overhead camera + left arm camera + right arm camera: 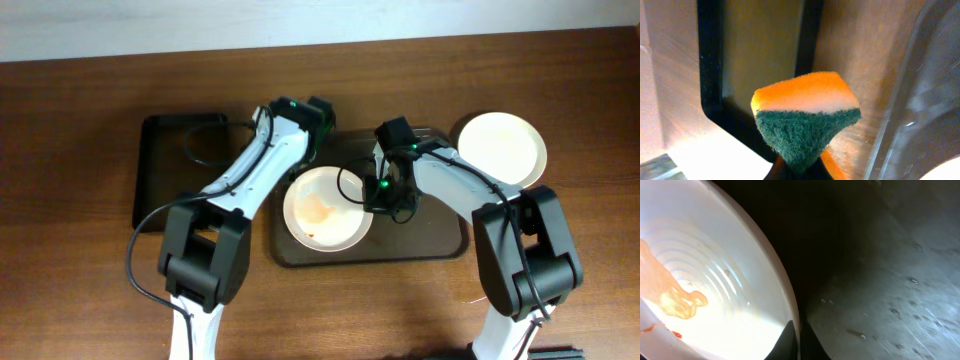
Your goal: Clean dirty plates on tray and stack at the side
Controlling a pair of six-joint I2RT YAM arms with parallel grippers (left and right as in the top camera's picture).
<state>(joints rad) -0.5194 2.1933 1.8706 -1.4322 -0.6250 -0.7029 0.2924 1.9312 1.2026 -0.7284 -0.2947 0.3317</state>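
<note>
Plainly the right gripper (799, 340) is pinched onto the rim of the dirty plate (725, 270), which lies on the brown tray (435, 238) with an orange sauce smear (677, 299) across its middle. The left gripper (796, 169) is clamped on an orange-and-green sponge (805, 117), its green scouring face outward, held near the plate's far side and apart from it. One clean plate (502, 148) sits on the table (80, 280), off the tray's right corner. The sponge looks about to be put down in the black tray on the left while the rim is steadied. No writing is legible.
</note>
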